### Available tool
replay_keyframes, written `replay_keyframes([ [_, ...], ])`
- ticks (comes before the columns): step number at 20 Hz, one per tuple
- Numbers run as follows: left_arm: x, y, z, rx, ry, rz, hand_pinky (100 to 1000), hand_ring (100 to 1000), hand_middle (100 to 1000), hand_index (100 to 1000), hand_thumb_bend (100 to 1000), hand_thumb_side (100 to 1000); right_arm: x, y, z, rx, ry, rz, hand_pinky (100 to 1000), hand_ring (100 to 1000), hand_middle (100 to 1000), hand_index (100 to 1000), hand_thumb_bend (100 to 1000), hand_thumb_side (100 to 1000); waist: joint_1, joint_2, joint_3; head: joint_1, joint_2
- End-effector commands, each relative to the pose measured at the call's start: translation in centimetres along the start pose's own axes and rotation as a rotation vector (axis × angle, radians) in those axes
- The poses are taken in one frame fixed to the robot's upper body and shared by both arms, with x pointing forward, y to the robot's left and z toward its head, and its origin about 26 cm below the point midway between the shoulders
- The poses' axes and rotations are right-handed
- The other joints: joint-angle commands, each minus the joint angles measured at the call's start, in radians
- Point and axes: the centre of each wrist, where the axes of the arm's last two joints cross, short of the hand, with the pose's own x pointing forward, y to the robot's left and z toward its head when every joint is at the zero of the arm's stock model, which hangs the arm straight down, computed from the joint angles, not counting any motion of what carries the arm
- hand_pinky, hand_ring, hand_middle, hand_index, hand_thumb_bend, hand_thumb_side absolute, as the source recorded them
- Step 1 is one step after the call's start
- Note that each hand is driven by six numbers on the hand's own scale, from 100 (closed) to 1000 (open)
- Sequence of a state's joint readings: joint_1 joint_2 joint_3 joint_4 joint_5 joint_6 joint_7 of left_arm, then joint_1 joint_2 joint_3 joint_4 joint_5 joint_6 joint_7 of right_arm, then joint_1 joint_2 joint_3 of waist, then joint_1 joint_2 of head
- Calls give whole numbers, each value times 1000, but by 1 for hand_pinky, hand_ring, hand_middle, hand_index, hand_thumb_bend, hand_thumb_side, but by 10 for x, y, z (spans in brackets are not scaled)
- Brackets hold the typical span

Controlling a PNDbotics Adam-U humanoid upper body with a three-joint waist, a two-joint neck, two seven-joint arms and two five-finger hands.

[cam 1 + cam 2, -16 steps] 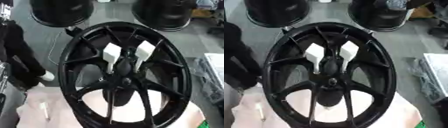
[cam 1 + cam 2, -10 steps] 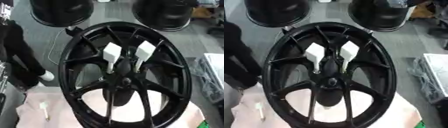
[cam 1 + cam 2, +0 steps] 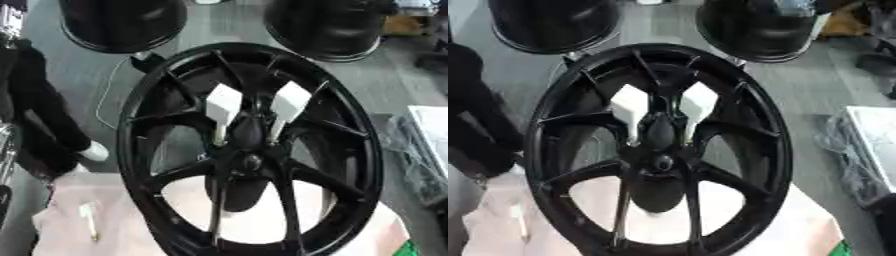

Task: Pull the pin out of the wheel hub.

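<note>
Black wheel hub (image 3: 249, 150) fills the frame's centre, its rim reaching the lower edge. Neither hand shows, so their state cannot be told. Open grey floor (image 3: 87, 80) lies upper left.

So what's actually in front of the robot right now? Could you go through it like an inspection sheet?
Surface: pale pinkish sheet under the wheel's lower part.
Job's things: black spoked wheel standing tilted, hub at its centre; two white-headed pins stand in it.
Clutter: small pale stick-like thing lying on the sheet.
Hands: nothing seen in either view.
Cables: thin pale cable on the floor left of the wheel.
Surroundings: grey floor, two more black wheels beyond, a person in dark clothes at the left edge, clear plastic wrapping at right.
</note>
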State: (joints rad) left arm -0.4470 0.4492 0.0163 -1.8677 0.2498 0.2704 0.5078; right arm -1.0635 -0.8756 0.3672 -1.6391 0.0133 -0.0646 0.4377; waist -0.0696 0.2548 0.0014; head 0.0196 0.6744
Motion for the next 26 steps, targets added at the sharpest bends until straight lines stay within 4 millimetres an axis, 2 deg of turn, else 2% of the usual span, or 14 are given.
replay_keyframes([
  [1,9,5,-3,2,-32,-20,750,831,666,668,456,488,4,-4,-8,86,-25,68,835,770,740,810,537,347,4,-20,-1,-1,-2],
  [6,8,5,-3,2,-32,-21,750,831,666,668,456,488,14,4,-26,173,-94,169,836,776,742,800,542,359,4,-21,0,-3,1],
  [9,8,4,-3,-1,-32,-18,749,830,666,667,454,487,12,13,-35,237,-100,169,835,758,710,784,532,338,3,-23,2,-5,0],
  [13,8,4,-3,-1,-32,-13,749,831,666,667,456,486,12,18,-39,288,-102,152,836,760,712,786,532,339,2,-25,5,-5,-1],
  [26,8,3,-2,-3,-29,-13,749,830,666,667,457,486,6,32,-48,414,-143,180,840,768,721,793,479,194,2,-23,9,-4,6],
])
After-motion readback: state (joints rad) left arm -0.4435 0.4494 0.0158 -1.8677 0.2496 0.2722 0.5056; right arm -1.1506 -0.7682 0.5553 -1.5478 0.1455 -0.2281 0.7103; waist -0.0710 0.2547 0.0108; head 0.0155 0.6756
